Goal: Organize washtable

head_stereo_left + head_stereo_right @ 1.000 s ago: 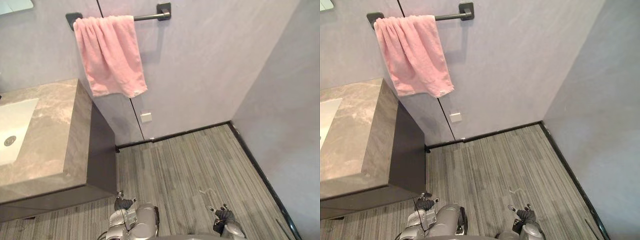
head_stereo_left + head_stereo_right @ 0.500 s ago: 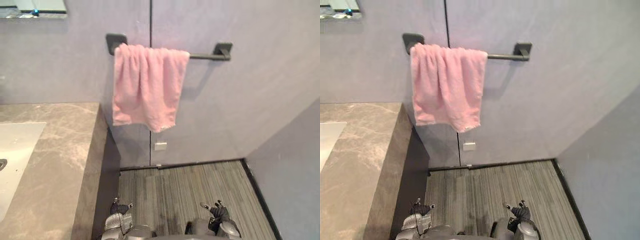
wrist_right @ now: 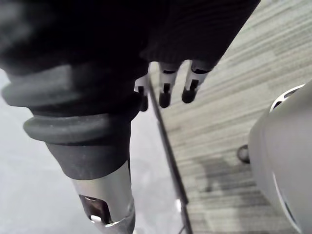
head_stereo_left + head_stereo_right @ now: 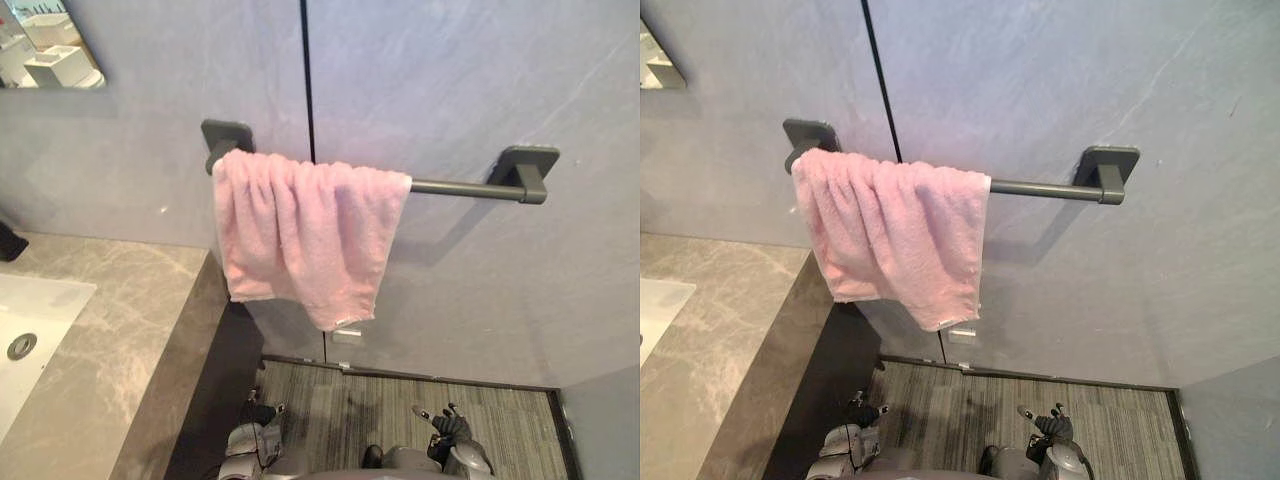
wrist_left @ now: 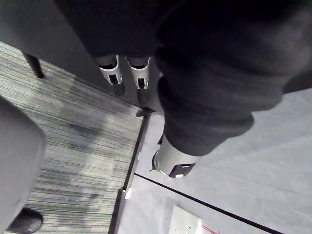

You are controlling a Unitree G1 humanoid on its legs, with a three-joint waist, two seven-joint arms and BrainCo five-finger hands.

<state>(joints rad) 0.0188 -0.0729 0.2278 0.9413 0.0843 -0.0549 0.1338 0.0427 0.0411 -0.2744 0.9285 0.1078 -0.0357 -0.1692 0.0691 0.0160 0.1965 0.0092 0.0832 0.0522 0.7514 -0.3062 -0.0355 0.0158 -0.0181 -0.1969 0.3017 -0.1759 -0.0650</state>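
Observation:
A pink towel (image 4: 305,240) hangs bunched over the left part of a dark wall bar (image 4: 460,187). At the left stands the washtable (image 4: 130,330), with a grey marble top and a white sink (image 4: 40,305) set in it. My left hand (image 4: 255,415) hangs low beside the washtable's dark side, fingers (image 5: 114,73) straight and holding nothing. Over the floor my right hand (image 4: 448,425) also hangs low, its fingers (image 3: 165,90) relaxed and empty. Both hands are well below the towel and apart from it.
A mirror (image 4: 45,45) at the top left reflects white containers. A small dark object (image 4: 8,242) sits at the back of the countertop. A white wall plate (image 4: 349,332) peeks out under the towel. Striped grey floor (image 4: 400,400) runs to the wall.
The camera has swung up and closer to the wall, so the bar and towel sit lower and larger in view. Both hands still hang low and empty.

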